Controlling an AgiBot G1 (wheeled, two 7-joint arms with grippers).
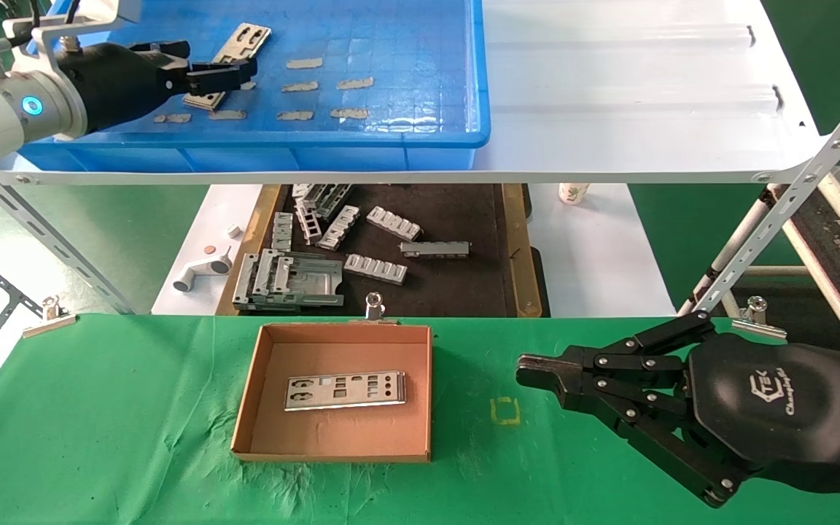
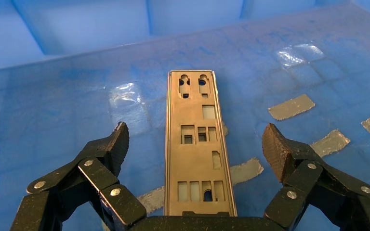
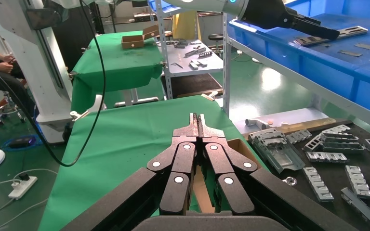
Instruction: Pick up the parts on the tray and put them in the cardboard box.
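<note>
My left gripper [image 2: 195, 142] is spread wide, straddling 1 metal plate [image 2: 196, 149] in the far-left blue tray [image 1: 420, 124]. Another plate [image 1: 345, 390] lies in the cardboard box [image 1: 336, 445]. My right gripper [image 1: 526, 373] is clenched, near right.

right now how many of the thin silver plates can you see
2. One plate lies in the blue tray, between the open fingers of the left gripper. The other plate lies flat inside the cardboard box. None seems hidden.

Likely workshop: steel racking [image 3: 226, 53], workbenches.
</note>
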